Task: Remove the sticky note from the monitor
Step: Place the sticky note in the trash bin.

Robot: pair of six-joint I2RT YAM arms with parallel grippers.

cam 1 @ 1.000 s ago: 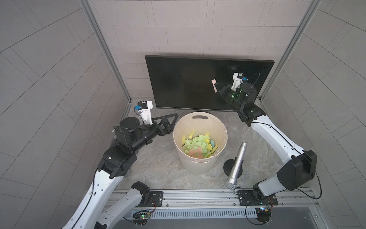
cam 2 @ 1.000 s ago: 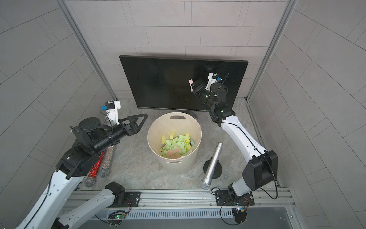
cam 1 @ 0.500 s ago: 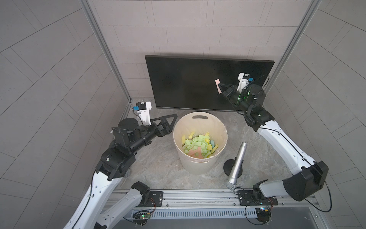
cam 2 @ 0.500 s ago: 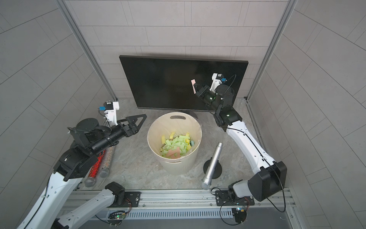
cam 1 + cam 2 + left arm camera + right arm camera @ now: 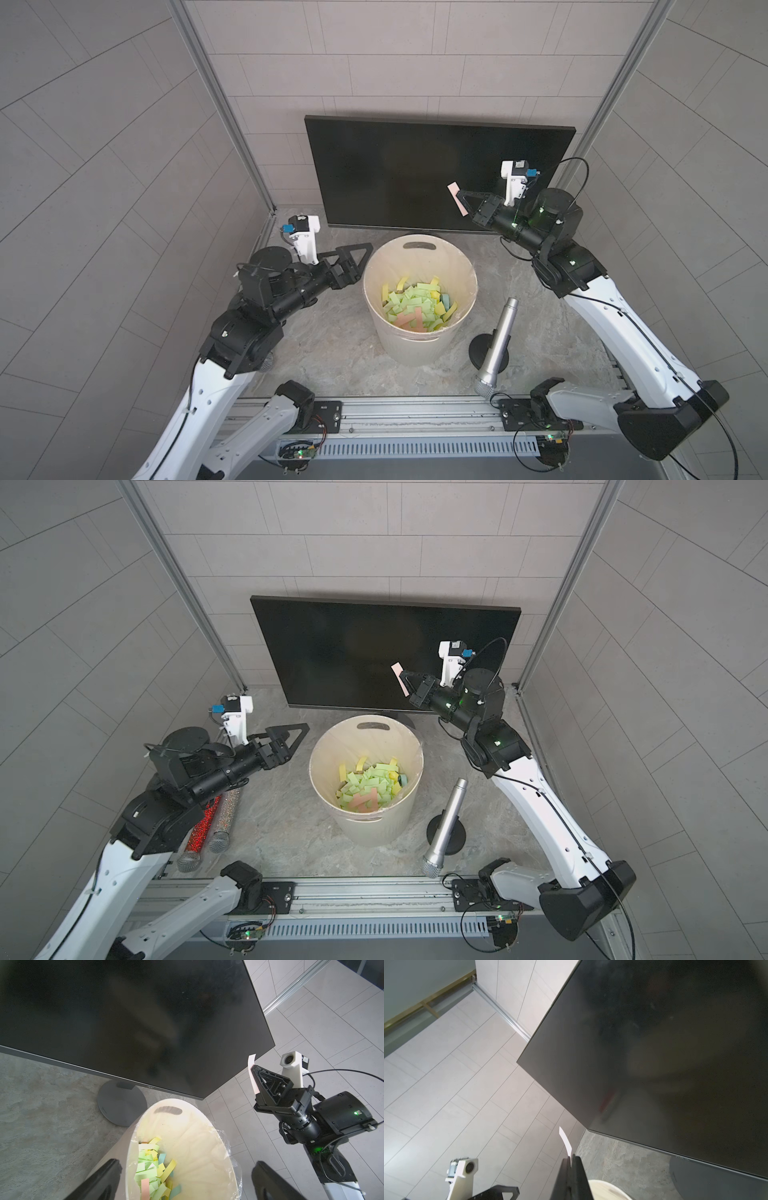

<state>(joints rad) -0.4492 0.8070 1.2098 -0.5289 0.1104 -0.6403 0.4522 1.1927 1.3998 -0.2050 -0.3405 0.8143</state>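
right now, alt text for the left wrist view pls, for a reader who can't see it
The right arm's jaws are shut on a pale sticky note, held off the black monitor near its corner. In front of the monitor, a cream bucket holds coloured paper strips; the left arm's jaws stand open in the foreground.

The monitor [image 5: 407, 174] was plain black, and the sticky note [image 5: 456, 197] was a pale pink. The bucket [image 5: 415, 349] was cream, and the paper slips [image 5: 415, 309] in it were mostly light green, plus some yellow, a bit of blue and a couple of salmon-pink ones. Oh, and the table [image 5: 332, 345] was grey with a marbled stone pattern, and the microphone [image 5: 500, 332] was silver.
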